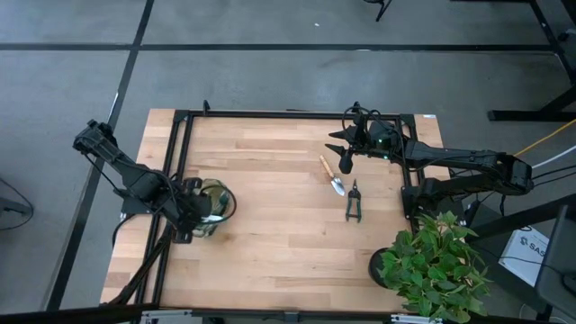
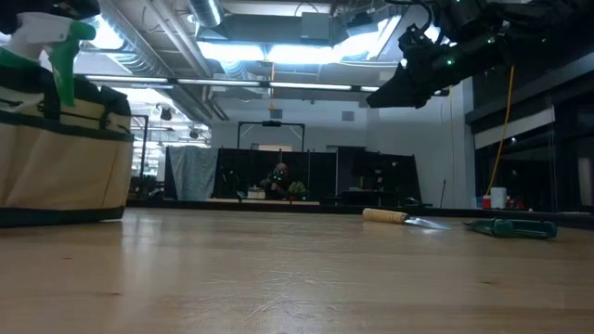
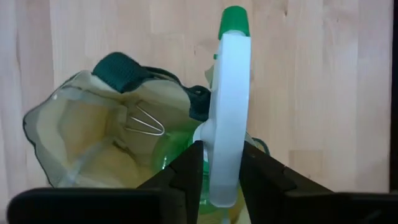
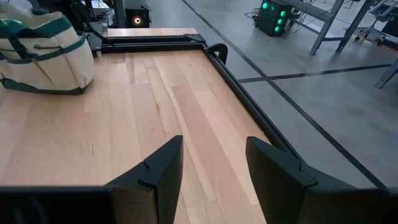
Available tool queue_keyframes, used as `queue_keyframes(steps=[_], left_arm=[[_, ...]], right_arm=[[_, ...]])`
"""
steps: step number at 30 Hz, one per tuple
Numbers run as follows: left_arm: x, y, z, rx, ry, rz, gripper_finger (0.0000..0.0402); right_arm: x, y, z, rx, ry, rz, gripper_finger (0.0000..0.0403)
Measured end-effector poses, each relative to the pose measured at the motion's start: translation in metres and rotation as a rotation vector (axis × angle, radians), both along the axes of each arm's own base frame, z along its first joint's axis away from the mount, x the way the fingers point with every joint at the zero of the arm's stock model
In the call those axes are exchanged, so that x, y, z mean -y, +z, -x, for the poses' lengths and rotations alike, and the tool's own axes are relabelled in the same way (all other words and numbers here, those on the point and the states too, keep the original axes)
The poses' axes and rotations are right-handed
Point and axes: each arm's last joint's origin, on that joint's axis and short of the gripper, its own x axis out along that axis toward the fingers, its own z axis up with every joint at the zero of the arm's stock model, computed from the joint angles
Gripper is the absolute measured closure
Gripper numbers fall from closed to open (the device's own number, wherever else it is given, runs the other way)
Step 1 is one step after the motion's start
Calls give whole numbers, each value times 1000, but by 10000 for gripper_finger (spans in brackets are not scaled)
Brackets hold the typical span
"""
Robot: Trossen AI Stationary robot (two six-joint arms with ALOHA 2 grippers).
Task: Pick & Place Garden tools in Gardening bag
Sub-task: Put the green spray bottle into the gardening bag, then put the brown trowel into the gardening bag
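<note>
The cream gardening bag [image 1: 216, 202] with dark green trim stands at the table's left, its mouth open. My left gripper [image 3: 221, 147] hangs over it, shut on the green spray bottle [image 3: 227, 74]. The bottle's white head also sticks out of the bag's top in the low view [image 2: 42, 42]. The wooden-handled trowel [image 1: 331, 174] and green-handled pruning shears [image 1: 354, 202] lie flat on the table at the right. My right gripper [image 4: 214, 168] hovers open above the table, beyond the trowel's far end [image 1: 346, 155], holding nothing. My left gripper pinches the spray bottle's white spray head [image 3: 224, 171] between its two fingers, one on each flat side. The fingers come from above, pointing steeply down. The bottle stands upright, its green body [image 3: 171, 152] down inside the bag and its nozzle clear above the rim.
A leafy potted plant [image 1: 432, 265] stands at the table's near right corner. A black metal frame [image 1: 270, 114] runs along the far edge and down both sides. Bare wood lies between the bag and the tools.
</note>
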Motion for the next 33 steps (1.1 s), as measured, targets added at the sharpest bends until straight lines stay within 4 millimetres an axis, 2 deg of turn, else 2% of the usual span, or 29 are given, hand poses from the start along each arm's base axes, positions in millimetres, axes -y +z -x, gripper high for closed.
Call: queue_keyframes(steps=[7,17,26,29,33], left_arm=[[0,0,0,2,95,30,276],[-2,7,3,57,76,94,252],[-19,33,22,328,136,171,256],[-25,39,23,444,161,87,256],[-31,45,16,600,229,-77,258]], right_arm=[[0,0,0,0,0,0,224],[0,0,0,0,0,0,224],[0,0,0,0,0,0,224],[0,0,0,0,0,0,224],[0,0,0,0,0,0,224]])
